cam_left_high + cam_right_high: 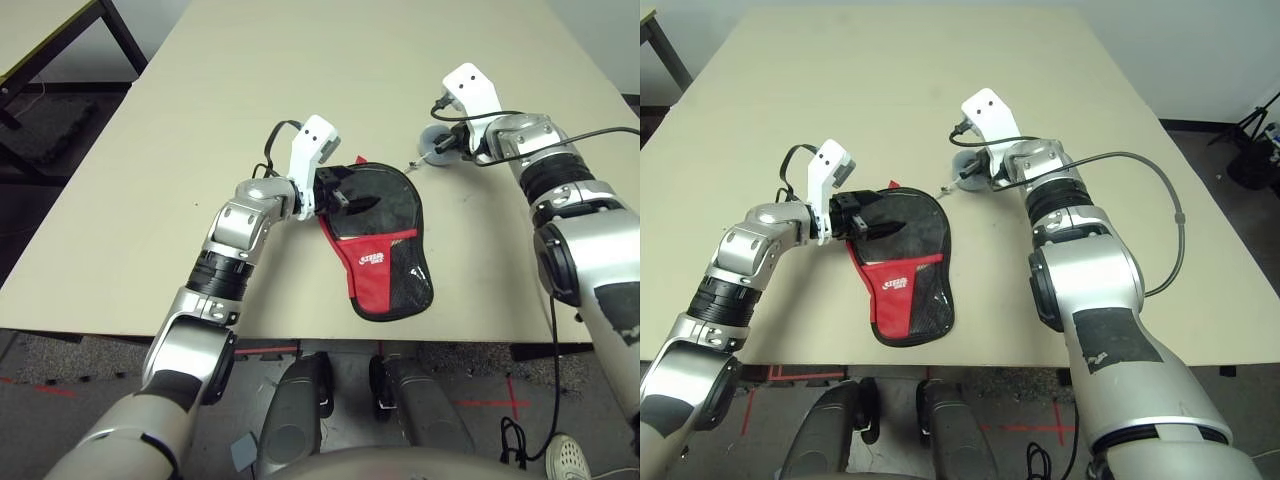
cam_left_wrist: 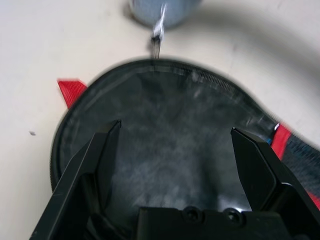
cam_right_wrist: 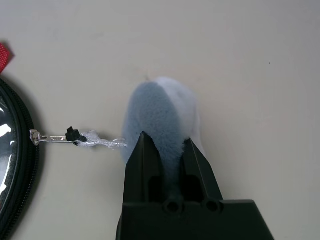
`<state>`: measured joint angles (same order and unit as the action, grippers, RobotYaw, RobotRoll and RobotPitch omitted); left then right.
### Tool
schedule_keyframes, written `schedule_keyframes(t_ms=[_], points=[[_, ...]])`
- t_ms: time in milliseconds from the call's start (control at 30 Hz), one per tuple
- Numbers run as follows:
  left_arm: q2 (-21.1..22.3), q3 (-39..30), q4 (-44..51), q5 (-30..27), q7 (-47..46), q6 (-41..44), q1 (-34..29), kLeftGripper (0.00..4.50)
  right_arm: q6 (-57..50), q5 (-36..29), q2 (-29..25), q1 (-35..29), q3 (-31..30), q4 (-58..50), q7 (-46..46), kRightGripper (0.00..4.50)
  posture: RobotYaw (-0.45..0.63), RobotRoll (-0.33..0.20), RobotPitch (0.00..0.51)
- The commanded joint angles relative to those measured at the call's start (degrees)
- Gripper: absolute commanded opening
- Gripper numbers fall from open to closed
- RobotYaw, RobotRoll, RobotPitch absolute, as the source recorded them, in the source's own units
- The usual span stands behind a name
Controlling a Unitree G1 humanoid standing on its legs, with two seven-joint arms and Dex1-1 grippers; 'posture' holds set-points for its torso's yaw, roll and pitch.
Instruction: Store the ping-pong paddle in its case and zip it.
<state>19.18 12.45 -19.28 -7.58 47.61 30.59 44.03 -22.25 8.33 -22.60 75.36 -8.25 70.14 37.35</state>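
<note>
Case lies flat near table front edge, round end toward far side; left gripper spread wide over round end. Right gripper pinched on grey-blue plush charm, linked by thin clip to zipper pull. Pouch looks soft, light; charm squashy, likely best hold for zipping. Paddle presumably inside

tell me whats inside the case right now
The paddle, most likely: the case lies flat on the table, its clear window showing a dark paddle face. The open left gripper hovers over its round end, and no paddle lies on the table.
</note>
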Motion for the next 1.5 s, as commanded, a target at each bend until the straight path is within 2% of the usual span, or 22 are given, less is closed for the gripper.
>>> schedule_keyframes(t_ms=[33, 333, 533, 667, 1000, 1267, 1500], points=[[-0.5, 2.7, -5.7, 3.1, 0.7, -3.2, 1.5, 4.50, -1.0, 0.2, 0.1, -1.1, 0.2, -0.8, 0.5, 0.17, -0.08, 0.000, 0.144], [-2.4, 6.7, -13.5, 7.8, 2.3, -5.5, 3.5, 4.50, -2.2, 0.3, 0.1, -1.5, -0.2, -3.5, 1.8, 0.17, -0.10, 0.000, 0.151], [-3.4, 7.4, -14.2, 9.4, 2.8, -4.3, 3.7, 4.50, -7.2, 1.1, -1.7, -4.6, -1.9, -11.9, 6.7, 0.17, -0.11, 0.000, 0.160], [-3.9, 7.1, -14.2, 9.7, 2.7, -3.8, 3.4, 4.50, -13.7, 1.4, -4.9, -10.6, -3.8, -24.5, 10.8, 0.17, -0.12, 0.000, 0.166], [-4.6, 7.0, -13.8, 9.7, 2.9, -2.8, 2.8, 4.50, -34.5, -1.5, -17.9, -30.8, -5.9, -67.2, 19.1, 0.17, -0.15, 0.000, 0.184], [-5.3, 6.7, -15.6, 9.9, 2.8, -3.5, 3.4, 4.50, -48.0, -8.8, -28.1, -41.4, -4.2, -88.7, 20.8, 0.17, -0.18, 0.000, 0.192], [-5.2, 6.5, -16.9, 10.1, 3.1, -4.2, 4.0, 4.50, -56.8, -18.0, -37.1, -51.0, 0.4, -105.0, 21.7, 0.17, -0.20, 0.000, 0.192]])
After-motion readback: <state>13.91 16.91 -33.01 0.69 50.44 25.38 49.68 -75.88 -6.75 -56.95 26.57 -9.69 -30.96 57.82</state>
